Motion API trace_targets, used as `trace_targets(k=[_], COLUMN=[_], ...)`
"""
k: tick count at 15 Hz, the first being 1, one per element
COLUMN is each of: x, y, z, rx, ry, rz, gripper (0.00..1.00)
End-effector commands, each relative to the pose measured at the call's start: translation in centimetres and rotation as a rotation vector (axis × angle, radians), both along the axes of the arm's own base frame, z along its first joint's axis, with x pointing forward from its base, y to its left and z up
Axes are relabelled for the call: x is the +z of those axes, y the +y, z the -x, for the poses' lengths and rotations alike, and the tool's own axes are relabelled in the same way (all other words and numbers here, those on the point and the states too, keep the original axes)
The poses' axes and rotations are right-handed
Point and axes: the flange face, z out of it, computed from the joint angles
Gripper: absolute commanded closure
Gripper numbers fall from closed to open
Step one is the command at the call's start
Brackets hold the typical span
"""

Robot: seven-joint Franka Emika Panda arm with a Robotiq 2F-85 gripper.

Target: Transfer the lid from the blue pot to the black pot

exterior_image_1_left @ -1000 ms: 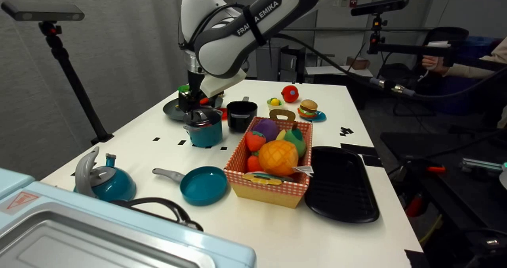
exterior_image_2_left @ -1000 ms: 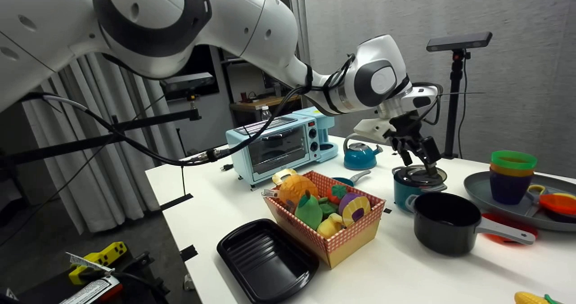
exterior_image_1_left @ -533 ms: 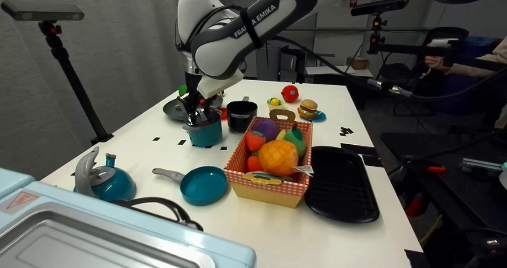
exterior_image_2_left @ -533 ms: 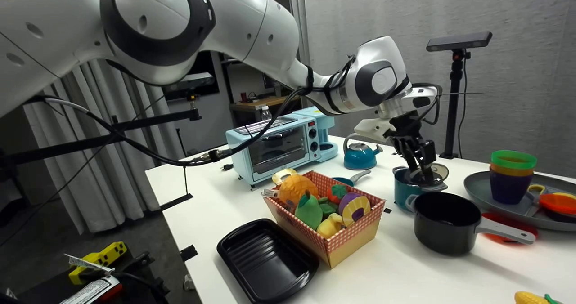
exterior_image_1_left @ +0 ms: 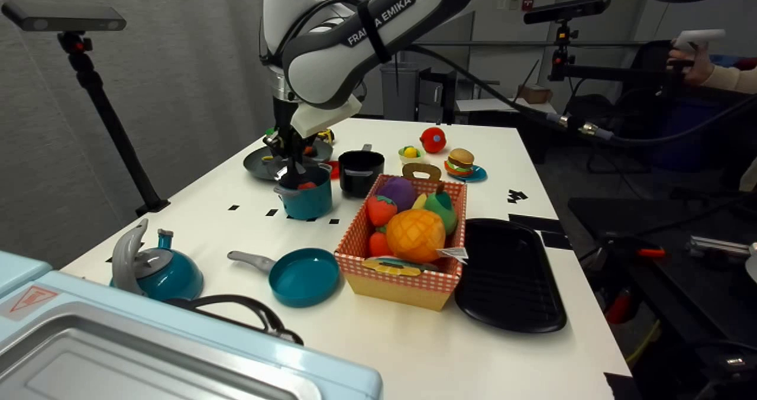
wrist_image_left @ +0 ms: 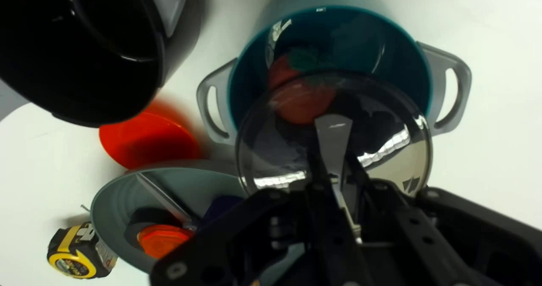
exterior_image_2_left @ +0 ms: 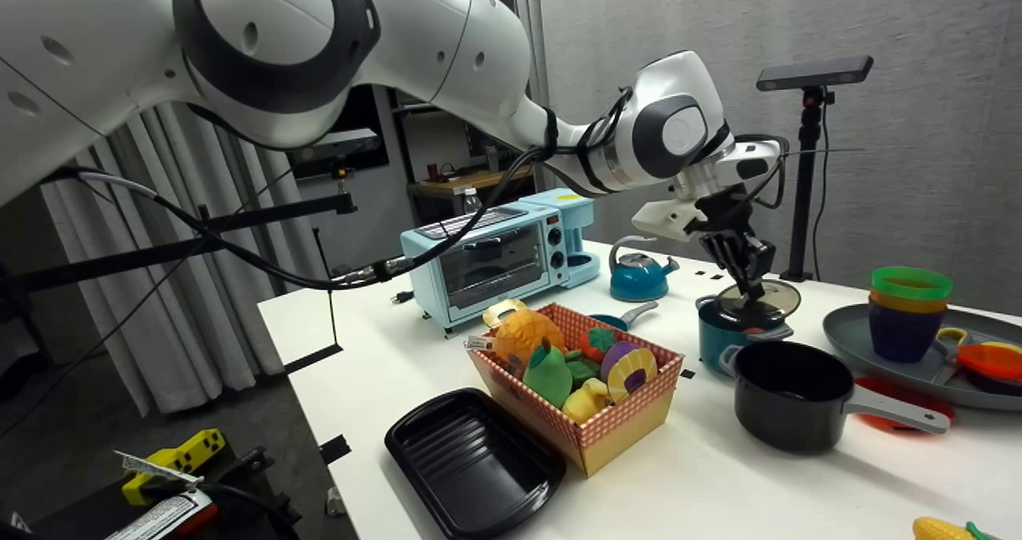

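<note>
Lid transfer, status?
Hand closed on the lid. Lid tilted over the blue pot, any contact unclear. Black pot alongside, uncovered. Side handle between the pots may need clearing.

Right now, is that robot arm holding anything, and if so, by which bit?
Yes: the end effector grips the see-through round lid by the grey handle on its top.

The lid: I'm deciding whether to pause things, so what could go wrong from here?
The lid could slip or pivot: the hand pinches it only by its gray handle. Its edge might snag the blue pot; I can't tell whether the two are fully apart. And since it looks tilted in an exterior view, it may settle crooked on the black pot.
</note>
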Motion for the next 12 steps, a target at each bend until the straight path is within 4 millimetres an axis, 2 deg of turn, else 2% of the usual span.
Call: trace_targets(k=[1, 5, 7, 12], x=[2.8, 5.5, 6.2, 6.0], y=[-0.4, -0.6, -0.9, -1.9], z=[0.4, 1.4, 2.2, 5.2], rx=[-0.011, -0.023, -0.033, -0.053], ry=[-0.017, 0.0, 0.015, 0.069], rz=[-0.008, -0.014, -0.015, -0.01], gripper=[0.96, 0.96, 0.96, 0.96])
